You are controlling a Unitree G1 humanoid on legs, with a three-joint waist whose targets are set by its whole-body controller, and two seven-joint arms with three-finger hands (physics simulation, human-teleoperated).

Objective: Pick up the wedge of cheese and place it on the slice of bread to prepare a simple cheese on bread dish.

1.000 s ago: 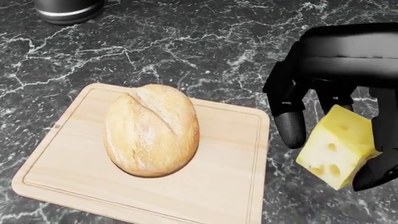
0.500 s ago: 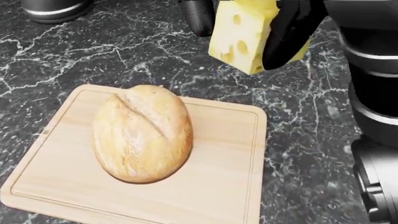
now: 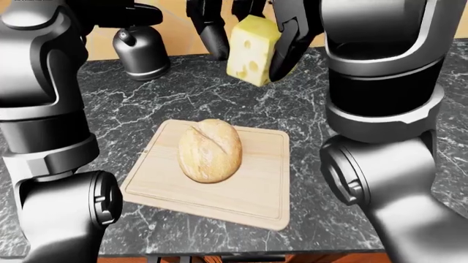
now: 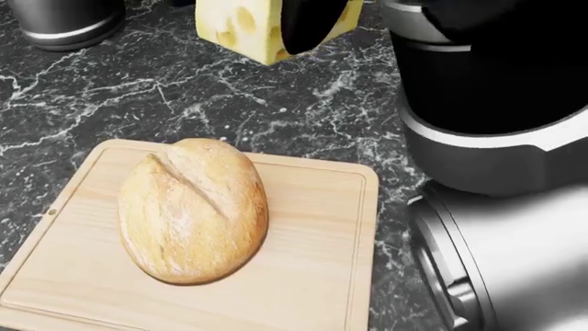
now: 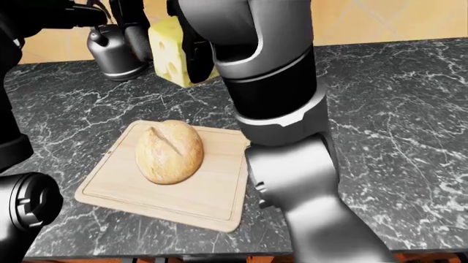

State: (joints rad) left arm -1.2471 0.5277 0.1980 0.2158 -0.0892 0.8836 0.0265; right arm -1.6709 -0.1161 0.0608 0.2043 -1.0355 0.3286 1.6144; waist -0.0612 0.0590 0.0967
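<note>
A yellow wedge of cheese [image 3: 252, 49] with holes hangs in the air above the dark counter, higher in the left-eye view than the board. My right hand [image 3: 248, 60] is shut on it, one black finger [image 3: 213, 38] on its left face and another [image 3: 285, 46] on its right. A round crusty loaf of bread [image 3: 210, 149] lies on a wooden cutting board [image 3: 256, 192], below and slightly left of the cheese. My left arm [image 3: 44, 109] stands at the left edge; its forearm reaches toward the top left and its fingers do not show clearly.
A black kettle-like pot [image 3: 140, 52] stands on the black marble counter [image 3: 410, 49] at the top left, close to the left forearm. My right arm [image 3: 380, 109] fills the right of the left-eye view and hides the counter behind it. A tan wall runs along the top.
My right hand has lifted the cheese from low on the right, beside the board, up and leftward to above the counter past the board. The bread and board stay put.
</note>
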